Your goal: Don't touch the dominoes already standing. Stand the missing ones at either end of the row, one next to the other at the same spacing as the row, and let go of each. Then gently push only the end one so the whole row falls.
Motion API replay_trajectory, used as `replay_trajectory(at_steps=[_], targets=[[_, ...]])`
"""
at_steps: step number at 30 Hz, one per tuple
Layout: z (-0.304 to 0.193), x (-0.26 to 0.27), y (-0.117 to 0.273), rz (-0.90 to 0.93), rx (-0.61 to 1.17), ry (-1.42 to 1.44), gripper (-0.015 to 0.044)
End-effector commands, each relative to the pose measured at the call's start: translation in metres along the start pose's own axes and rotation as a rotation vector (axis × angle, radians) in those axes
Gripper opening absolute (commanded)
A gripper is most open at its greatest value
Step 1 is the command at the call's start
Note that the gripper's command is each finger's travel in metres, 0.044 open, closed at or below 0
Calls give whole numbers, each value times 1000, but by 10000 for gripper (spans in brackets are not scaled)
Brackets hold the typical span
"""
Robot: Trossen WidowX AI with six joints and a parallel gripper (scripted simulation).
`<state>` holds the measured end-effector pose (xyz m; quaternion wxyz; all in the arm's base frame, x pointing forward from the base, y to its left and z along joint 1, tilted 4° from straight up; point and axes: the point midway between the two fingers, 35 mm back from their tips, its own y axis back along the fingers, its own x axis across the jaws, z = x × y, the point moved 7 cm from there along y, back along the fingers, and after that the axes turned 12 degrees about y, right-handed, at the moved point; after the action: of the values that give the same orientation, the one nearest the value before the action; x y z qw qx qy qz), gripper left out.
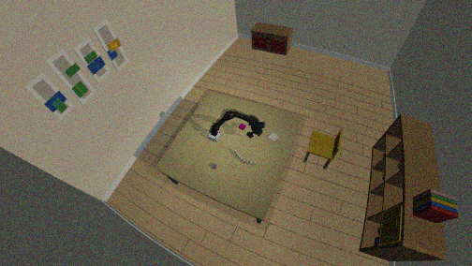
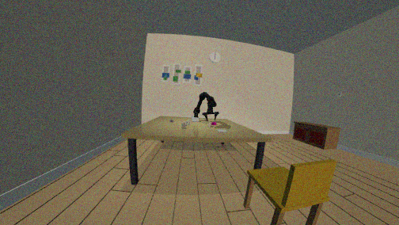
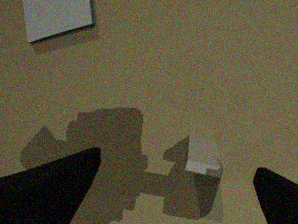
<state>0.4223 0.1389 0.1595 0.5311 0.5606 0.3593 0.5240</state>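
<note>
The gripper (image 1: 257, 135) (image 2: 210, 115) (image 3: 177, 162) is hovering wide open, gripping nothing, above a pale domino (image 3: 204, 152) at the wrist view's lower right. The domino row (image 1: 243, 158) (image 2: 185, 125) is curving below centre from above, apparently still awaiting placement and the push.

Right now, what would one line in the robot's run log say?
gripper: open, empty | domino: below fingers | row: not pushed over

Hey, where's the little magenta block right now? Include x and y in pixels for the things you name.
In the top view the magenta block (image 1: 242, 126) (image 2: 214, 123) is on the table (image 1: 201, 187) (image 2: 158, 134), beneath the arm's arch, between the white base and the gripper (image 1: 251, 135) (image 2: 210, 118).
</note>
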Motion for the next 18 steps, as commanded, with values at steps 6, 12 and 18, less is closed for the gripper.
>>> replay_trajectory(at_steps=[6, 12, 18], targets=[[-13, 2, 28, -130, 44, -53, 440], [-13, -1, 0, -130, 44, -53, 440], [-16, -6, -36, -130, 44, -53, 440]])
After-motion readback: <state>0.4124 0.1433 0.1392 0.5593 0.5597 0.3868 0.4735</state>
